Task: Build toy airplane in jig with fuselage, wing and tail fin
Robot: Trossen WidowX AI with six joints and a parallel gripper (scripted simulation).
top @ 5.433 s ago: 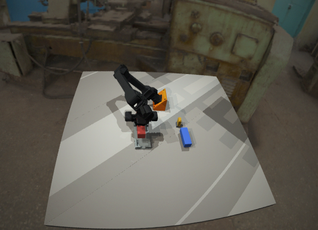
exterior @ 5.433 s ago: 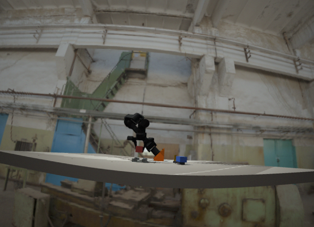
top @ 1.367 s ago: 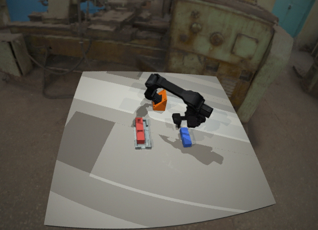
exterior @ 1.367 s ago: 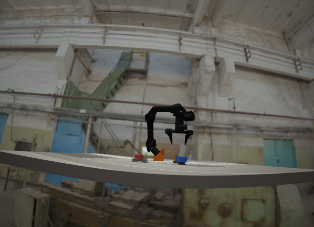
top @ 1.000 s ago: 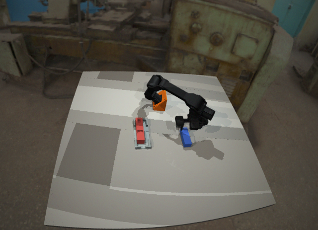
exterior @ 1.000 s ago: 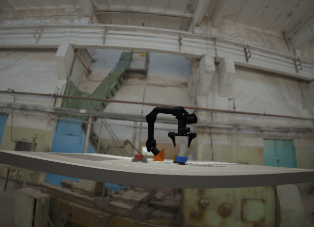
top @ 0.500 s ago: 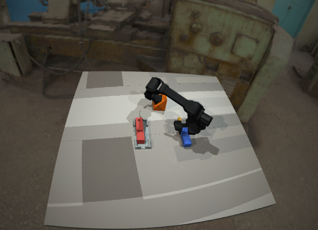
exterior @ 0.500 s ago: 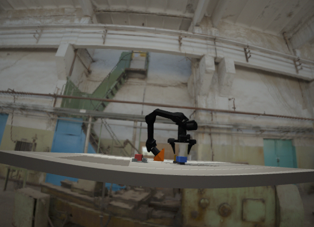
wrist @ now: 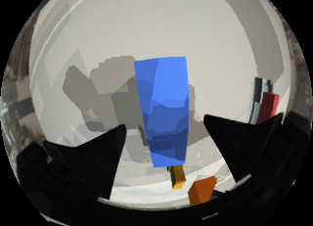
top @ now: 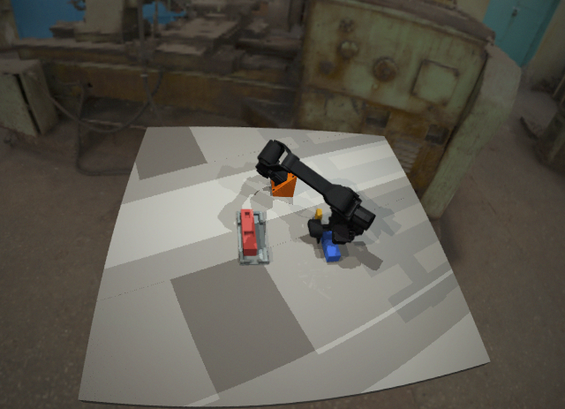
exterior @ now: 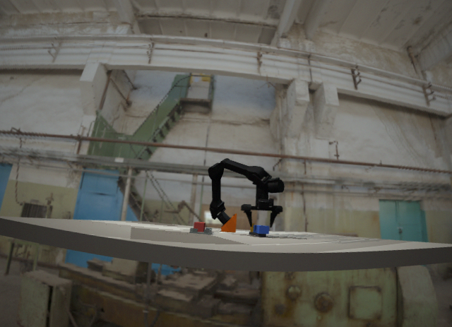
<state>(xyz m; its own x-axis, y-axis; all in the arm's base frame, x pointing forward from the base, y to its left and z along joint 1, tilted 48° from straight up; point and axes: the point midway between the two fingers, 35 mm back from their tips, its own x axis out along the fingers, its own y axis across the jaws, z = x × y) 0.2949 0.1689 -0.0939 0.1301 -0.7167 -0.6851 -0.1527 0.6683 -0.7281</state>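
The red fuselage [top: 249, 248] [exterior: 198, 226] [wrist: 266, 109] lies lengthwise in the grey jig [top: 263, 236] [exterior: 207, 231] [wrist: 257, 89], with sockets visible on top. I cannot tell whether it is fully down. The blue wing [top: 332, 253] [exterior: 261, 229] [wrist: 168, 79] is a long block to the right of the jig in the top view. The yellow tail fin [top: 318, 212] [exterior: 251, 227] [wrist: 177, 177] stands just behind the wing. My gripper [exterior: 260, 224] [wrist: 166, 123] is open and empty, pointing down above the wing, with one finger on each side in the wrist view. In the top view it hides part of the wing.
The orange bracket [top: 283, 186] [exterior: 229, 227] [wrist: 201, 192] stands at the arm's base, behind and between the jig and the tail fin. The arm's upper links reach over from there to the wing. Shadows fall around the gripper.
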